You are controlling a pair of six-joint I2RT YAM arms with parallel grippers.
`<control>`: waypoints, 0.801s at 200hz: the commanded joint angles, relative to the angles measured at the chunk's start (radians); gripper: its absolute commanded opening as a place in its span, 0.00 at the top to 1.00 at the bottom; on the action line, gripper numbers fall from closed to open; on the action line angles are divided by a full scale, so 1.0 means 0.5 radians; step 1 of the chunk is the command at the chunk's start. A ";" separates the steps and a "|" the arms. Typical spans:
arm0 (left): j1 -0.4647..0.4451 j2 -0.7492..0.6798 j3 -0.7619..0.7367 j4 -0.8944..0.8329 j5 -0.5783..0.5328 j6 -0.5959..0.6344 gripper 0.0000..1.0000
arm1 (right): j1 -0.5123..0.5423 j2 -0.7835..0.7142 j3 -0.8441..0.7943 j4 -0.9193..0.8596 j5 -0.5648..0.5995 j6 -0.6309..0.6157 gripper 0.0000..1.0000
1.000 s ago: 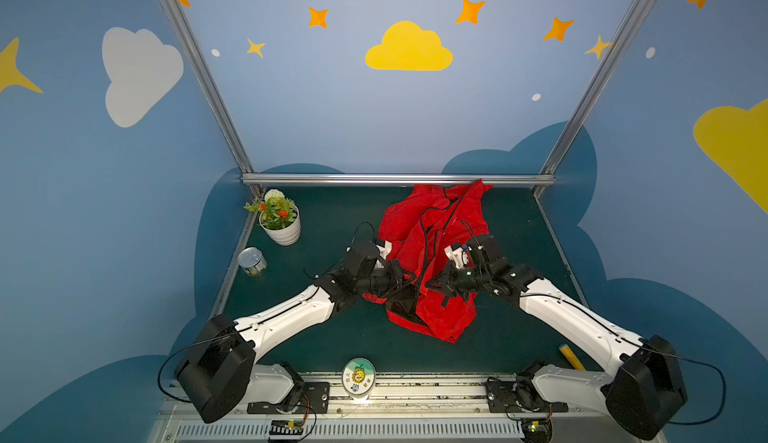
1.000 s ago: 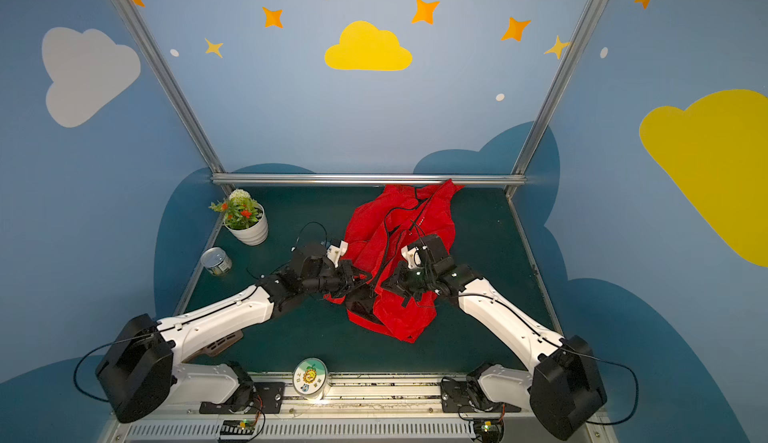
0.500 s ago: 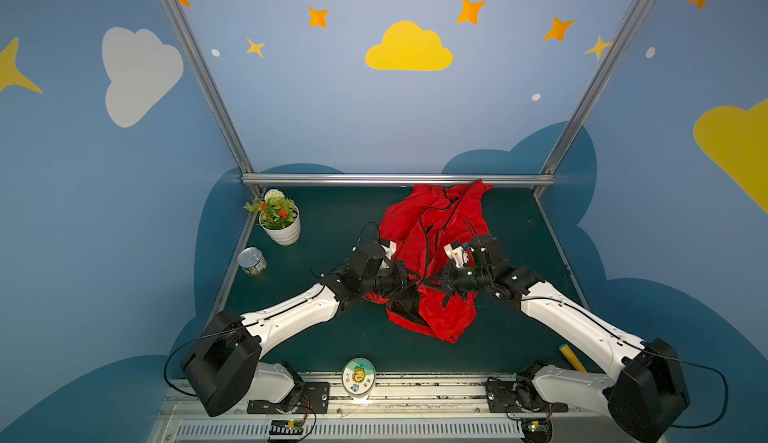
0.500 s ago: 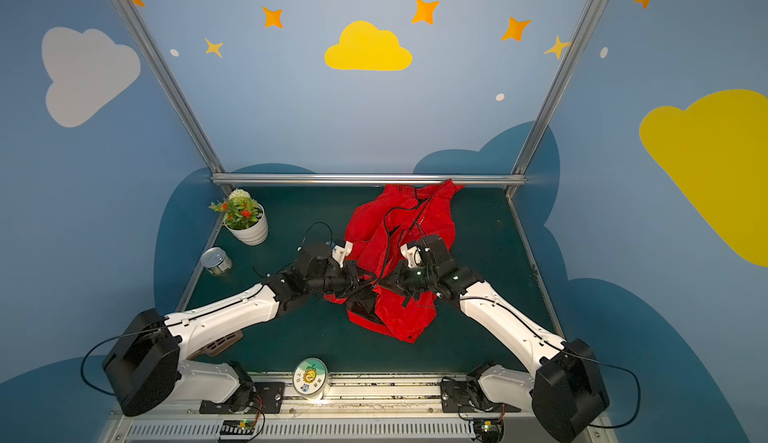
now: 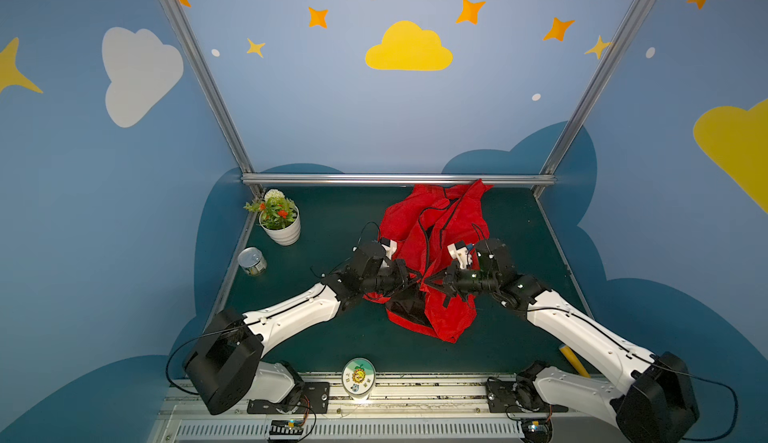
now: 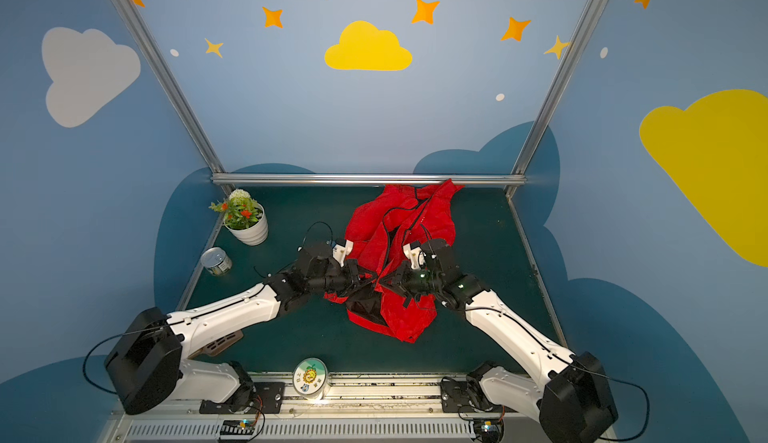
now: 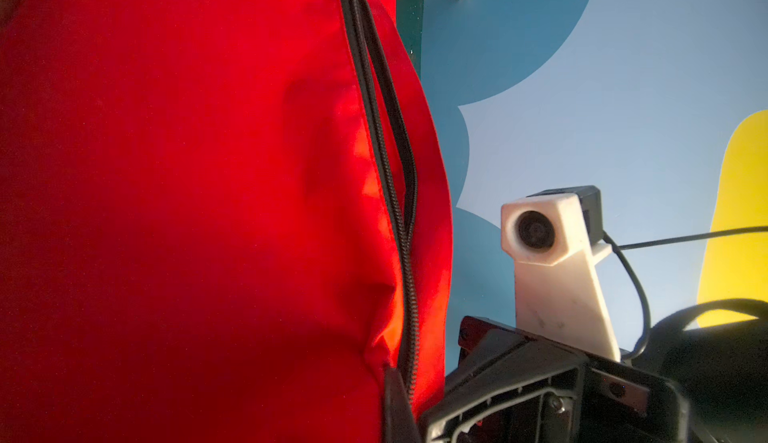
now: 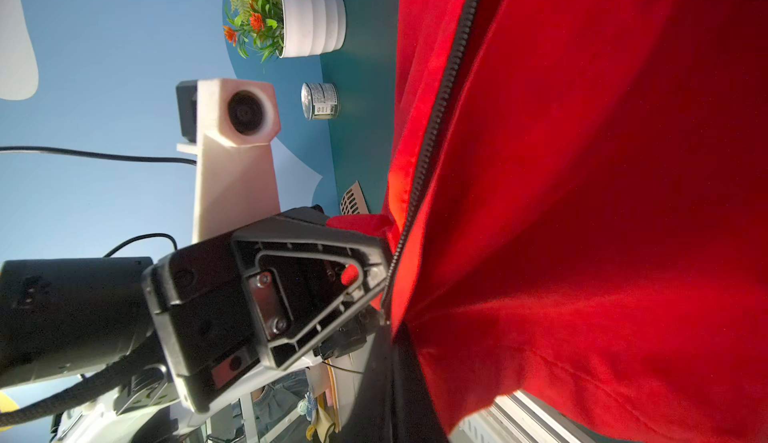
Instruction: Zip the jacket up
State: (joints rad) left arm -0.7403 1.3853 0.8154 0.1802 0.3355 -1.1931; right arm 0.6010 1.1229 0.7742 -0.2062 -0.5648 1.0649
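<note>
Since a second ago your left arm moves only slightly toward the middle. The left gripper now sits just beside the right gripper, so the gap between them is nearly gone. The right arm also shifts a little, out to the right.

The jacket lies bunched on the green table, centre to right. Its far end is against the back rail and its near end points toward you. The lower front is lifted between the two grippers, with black lining showing just under them. The rest of it lies where it did.

Both grippers are fully closed, each pinching a front edge of the jacket at the zip. In the left wrist view the zipper teeth run down into its jaws. In the right wrist view the other row runs into that gripper's jaws, with the left gripper close alongside. Fabric hides the exact pinch points.

My read is that you're bringing the two zip halves together at the bottom so they can be mated. The zip looks not yet started, and I can't see the slider. The plant pot and can sit well apart on the left.
</note>
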 commanded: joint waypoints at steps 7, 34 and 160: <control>0.008 -0.114 0.040 -0.037 -0.078 0.087 0.97 | -0.024 -0.184 0.028 -0.199 0.085 -0.117 1.00; 0.022 -0.108 0.074 -0.032 -0.047 0.109 0.97 | -0.036 -0.254 -0.016 -0.173 0.060 -0.099 1.00; -0.022 -0.023 0.124 0.002 0.013 0.090 0.97 | -0.064 -0.134 0.087 0.146 -0.072 -0.205 1.00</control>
State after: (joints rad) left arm -0.7555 1.4055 0.8402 0.1871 0.3405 -1.1767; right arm 0.5770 1.0790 0.7742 -0.1352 -0.5694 1.0389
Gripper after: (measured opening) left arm 0.049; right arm 0.047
